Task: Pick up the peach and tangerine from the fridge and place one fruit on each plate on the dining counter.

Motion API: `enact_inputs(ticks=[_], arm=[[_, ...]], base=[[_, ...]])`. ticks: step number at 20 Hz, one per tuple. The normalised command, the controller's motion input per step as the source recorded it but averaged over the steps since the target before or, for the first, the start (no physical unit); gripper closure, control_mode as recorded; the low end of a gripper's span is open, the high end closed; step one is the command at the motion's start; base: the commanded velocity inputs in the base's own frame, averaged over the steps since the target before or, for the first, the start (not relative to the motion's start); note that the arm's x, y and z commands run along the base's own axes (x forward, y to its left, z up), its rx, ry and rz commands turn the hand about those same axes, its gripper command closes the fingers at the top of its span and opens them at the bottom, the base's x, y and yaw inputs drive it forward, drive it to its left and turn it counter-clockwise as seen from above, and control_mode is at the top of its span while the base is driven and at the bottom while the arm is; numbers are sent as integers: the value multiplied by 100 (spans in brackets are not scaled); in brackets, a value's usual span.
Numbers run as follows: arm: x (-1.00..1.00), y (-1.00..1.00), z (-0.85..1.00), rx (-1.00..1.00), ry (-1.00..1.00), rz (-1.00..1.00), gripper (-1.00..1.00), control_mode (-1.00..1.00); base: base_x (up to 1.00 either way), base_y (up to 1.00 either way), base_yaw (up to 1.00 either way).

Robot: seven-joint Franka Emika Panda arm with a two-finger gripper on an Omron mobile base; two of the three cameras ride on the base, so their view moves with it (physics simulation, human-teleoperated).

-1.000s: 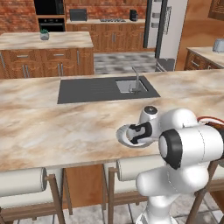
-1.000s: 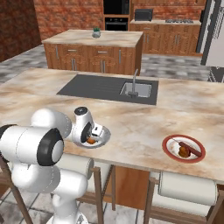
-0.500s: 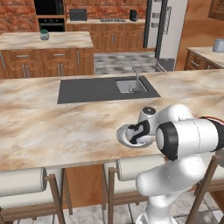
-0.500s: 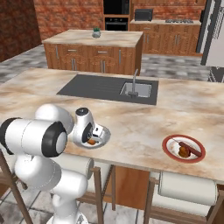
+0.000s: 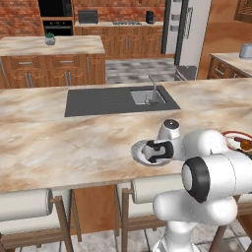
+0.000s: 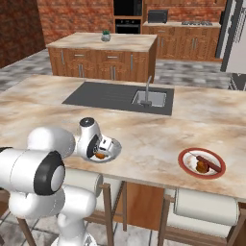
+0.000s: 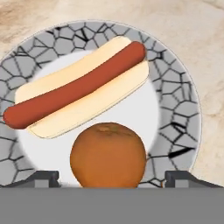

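One tangerine sat between the wide-spread fingers on the plate, apparently released; lifting carelessly could roll it into the hot dog.

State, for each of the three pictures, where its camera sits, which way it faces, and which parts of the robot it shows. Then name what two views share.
Left base view: behind the arm's left, facing forward and down over the dining counter; arm at lower right.
Right base view: behind its right, same counter; arm at lower left.
Hand view: on the hand, looking down at the plate, tangerine and hot dog; fingertips at bottom.
Both base views share the sink.
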Motion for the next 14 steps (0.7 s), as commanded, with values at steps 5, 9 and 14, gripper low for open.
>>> enact_inputs(ticks=[5,9,14], arm=[[-30,0,93,0,-1,0,-100,-100],[-24,-1,97,-4,-6,0,-100,-100],[-10,0,96,-3,-5,0,-100,-100]], base=[[0,0,0],[0,0,0],[0,0,0]])
